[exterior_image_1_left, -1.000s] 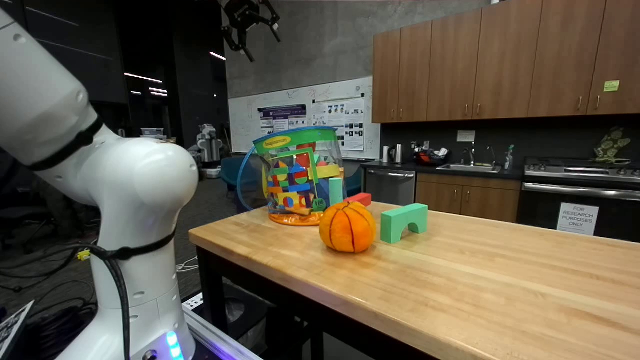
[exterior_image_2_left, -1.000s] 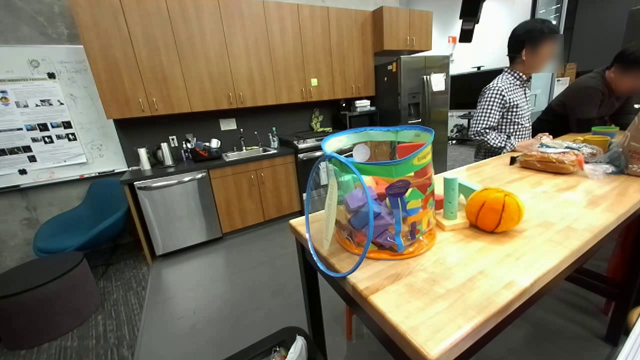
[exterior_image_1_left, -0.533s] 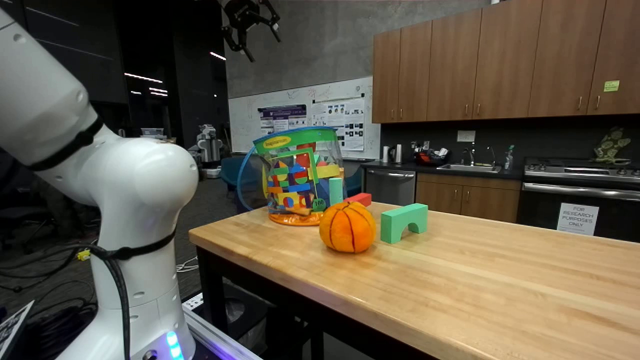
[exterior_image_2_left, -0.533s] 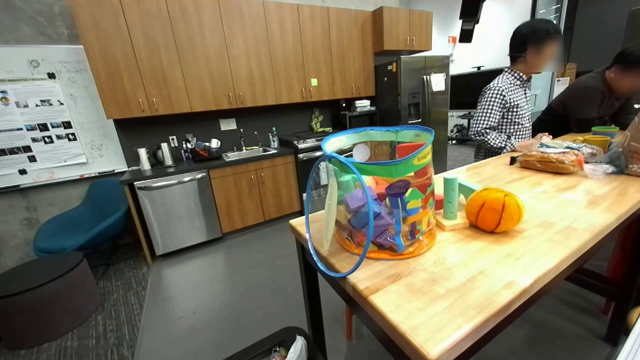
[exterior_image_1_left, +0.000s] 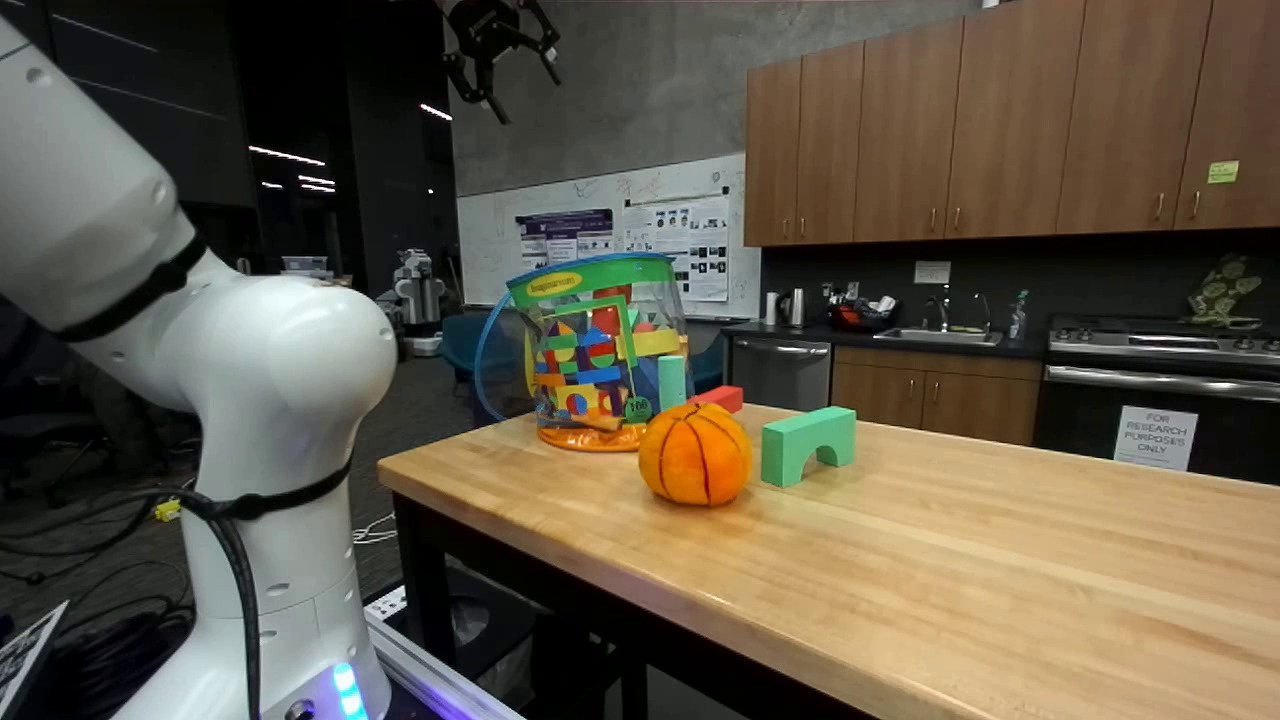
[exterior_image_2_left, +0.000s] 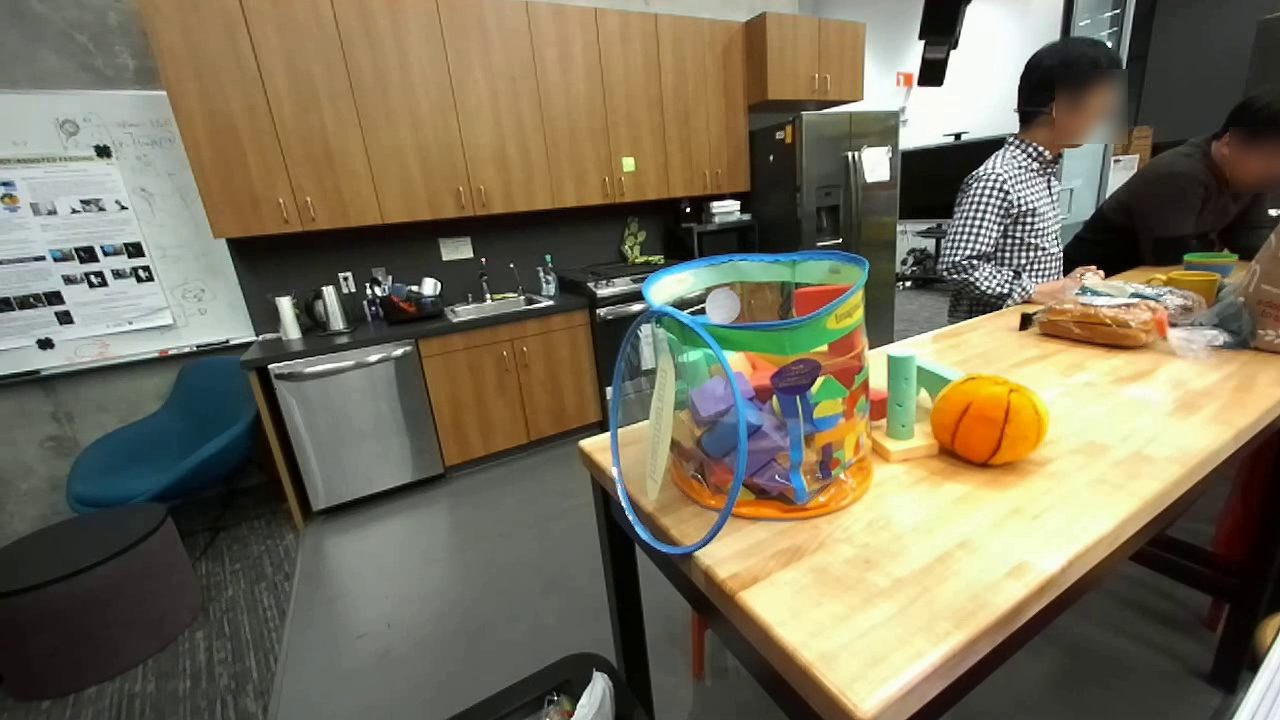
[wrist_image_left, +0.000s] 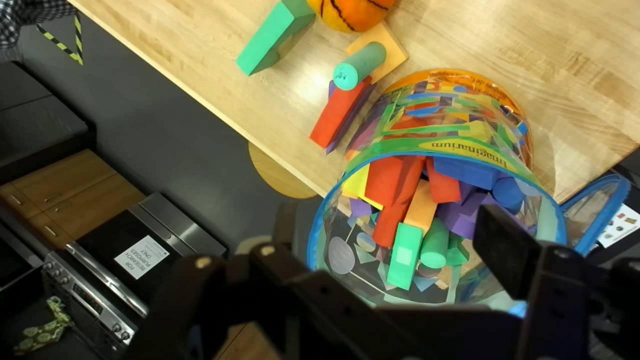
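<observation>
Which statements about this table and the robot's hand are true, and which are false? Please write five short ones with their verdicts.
1. The orange ball and the green arch block rest on the table. True.
2. The green arch block lies flat on its side. False: it stands with its cut-out facing down.
3. The clear bag is open at the top, and the robot's hand is open too. True.
4. The robot's hand holds the orange ball. False: it holds nothing.
5. A green cylinder stands upright on a flat tan block. True.
</observation>
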